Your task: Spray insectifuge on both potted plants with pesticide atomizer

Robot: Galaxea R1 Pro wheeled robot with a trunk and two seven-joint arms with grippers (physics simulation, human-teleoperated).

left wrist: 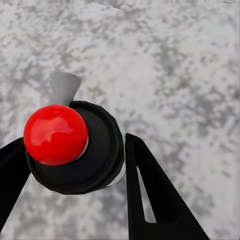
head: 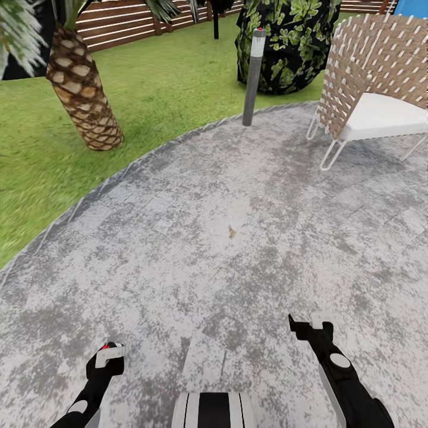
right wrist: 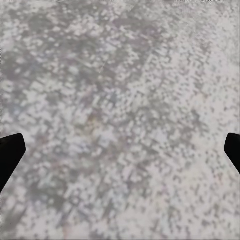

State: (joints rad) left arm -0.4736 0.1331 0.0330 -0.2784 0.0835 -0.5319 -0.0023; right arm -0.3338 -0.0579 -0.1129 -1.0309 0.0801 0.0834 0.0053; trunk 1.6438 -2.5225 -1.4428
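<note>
Pesticide atomizer (left wrist: 75, 150) sits between our left gripper's (head: 106, 356) fingers (left wrist: 150, 195), which squeeze it tight; we see its red ball and pale nozzle. Our right gripper (right wrist: 120, 150) is wide open and holds nothing. Under us is grey stone paving (head: 226, 238), with grass (head: 148, 89), a palm trunk (head: 83, 89) and a woven chair (head: 374, 77) farther away.

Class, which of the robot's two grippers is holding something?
The left gripper: the black, red-topped pesticide atomizer sits in its grip; the right gripper is open and empty.
</note>
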